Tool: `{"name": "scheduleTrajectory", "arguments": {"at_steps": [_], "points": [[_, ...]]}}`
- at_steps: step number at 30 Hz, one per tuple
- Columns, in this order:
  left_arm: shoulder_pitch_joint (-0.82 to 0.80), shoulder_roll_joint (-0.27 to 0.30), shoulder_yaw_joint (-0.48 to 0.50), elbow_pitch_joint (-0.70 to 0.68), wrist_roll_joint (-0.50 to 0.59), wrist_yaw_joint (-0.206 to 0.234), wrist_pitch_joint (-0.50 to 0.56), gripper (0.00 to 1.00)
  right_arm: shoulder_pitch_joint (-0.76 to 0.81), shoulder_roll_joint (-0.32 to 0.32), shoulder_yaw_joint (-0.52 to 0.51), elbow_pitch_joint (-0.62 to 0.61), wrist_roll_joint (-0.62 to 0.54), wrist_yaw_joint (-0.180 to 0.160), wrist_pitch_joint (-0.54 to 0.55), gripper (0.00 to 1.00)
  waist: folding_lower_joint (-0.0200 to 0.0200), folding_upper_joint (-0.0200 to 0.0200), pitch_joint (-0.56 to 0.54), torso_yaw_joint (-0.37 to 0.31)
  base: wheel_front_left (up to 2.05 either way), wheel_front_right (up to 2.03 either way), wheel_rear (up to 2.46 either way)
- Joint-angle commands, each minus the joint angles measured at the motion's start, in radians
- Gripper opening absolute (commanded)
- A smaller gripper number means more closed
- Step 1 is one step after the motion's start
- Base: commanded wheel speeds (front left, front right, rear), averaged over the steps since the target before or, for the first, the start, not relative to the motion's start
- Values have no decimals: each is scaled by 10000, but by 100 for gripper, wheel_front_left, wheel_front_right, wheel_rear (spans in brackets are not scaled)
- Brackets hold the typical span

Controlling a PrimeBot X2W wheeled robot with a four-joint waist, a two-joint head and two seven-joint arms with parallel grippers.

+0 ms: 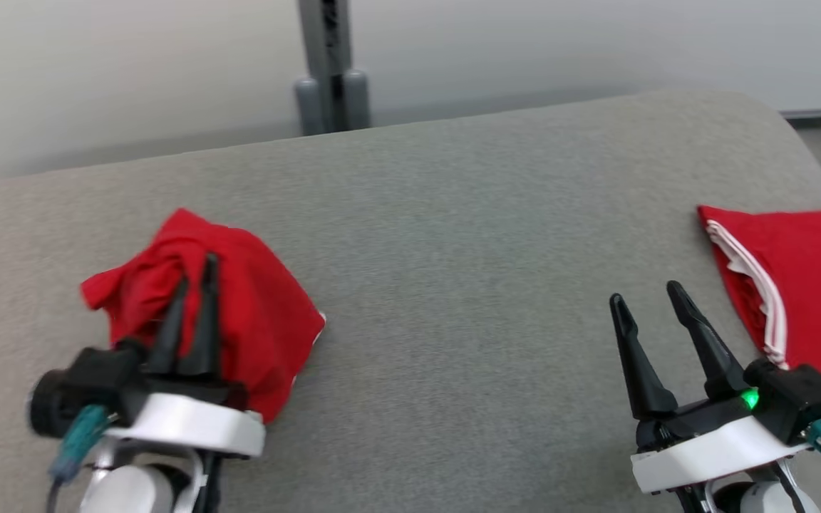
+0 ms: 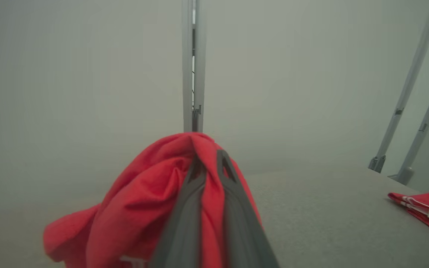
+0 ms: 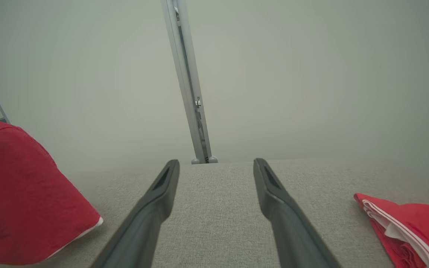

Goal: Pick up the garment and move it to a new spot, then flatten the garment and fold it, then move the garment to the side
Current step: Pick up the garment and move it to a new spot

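Garment (image 1: 261, 313) at nine o'clock, pinched by the left tool (image 1: 197, 271) on one thin fold, could slip out; right tool (image 1: 645, 293) stands open.

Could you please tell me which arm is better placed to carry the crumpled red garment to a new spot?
Left. The left gripper is shut on the crumpled garment; the right gripper stands open and empty, beside the folded garment.
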Motion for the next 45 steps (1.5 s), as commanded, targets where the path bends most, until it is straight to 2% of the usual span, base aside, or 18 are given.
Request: {"name": "scheduleTrajectory", "arguments": {"at_steps": [1,3,7,12,17,18,20,26,32,41,45], "points": [[-318,-59,-176,183,5,-161,67,0,-166,-44,74,27,102,0,-120,100,0,0,271,-758,0,0,0],[-744,-341,-845,983,-39,-662,294,0,-266,-46,220,263,234,-1,-259,100,0,0,387,-1360,0,0,0],[-1284,-696,-1589,1991,112,-1101,476,0,-355,-44,206,481,422,-1,-484,100,0,0,604,-2012,0,0,0],[-1850,-1308,-2422,3078,47,-1716,721,0,-306,-42,109,752,722,-1,-713,100,0,0,866,-2566,0,0,0],[-2290,-1807,-2956,4156,73,-2086,723,0,-356,-46,132,964,871,0,-893,100,0,0,1003,-2829,0,0,0],[-2374,-1880,-3004,4330,82,-2124,631,13,-377,-44,134,990,886,-1,-914,100,0,0,1024,-2839,0,0,0],[-2451,-1979,-3110,4665,-29,-2280,576,100,-384,-47,106,1050,899,-1,-968,100,0,0,1017,-2840,0,0,0],[-2380,-2151,-3052,4821,-422,-2524,92,100,-487,-47,-114,1128,696,0,-963,100,0,0,735,-2625,0,0,0],[-1847,-1699,-2613,3900,-735,-2359,-21,100,-282,-48,-324,1071,593,-1,-882,100,0,0,439,-2248,0,0,0],[-1039,-659,-1467,1844,-883,-1563,-322,100,-84,-51,-666,778,335,-1,-694,100,0,0,109,-1463,0,0,0],[-806,-364,-886,1401,-969,-1213,-494,100,38,-50,-856,634,193,0,-624,100,0,0,12,-1147,0,0,0]]}}
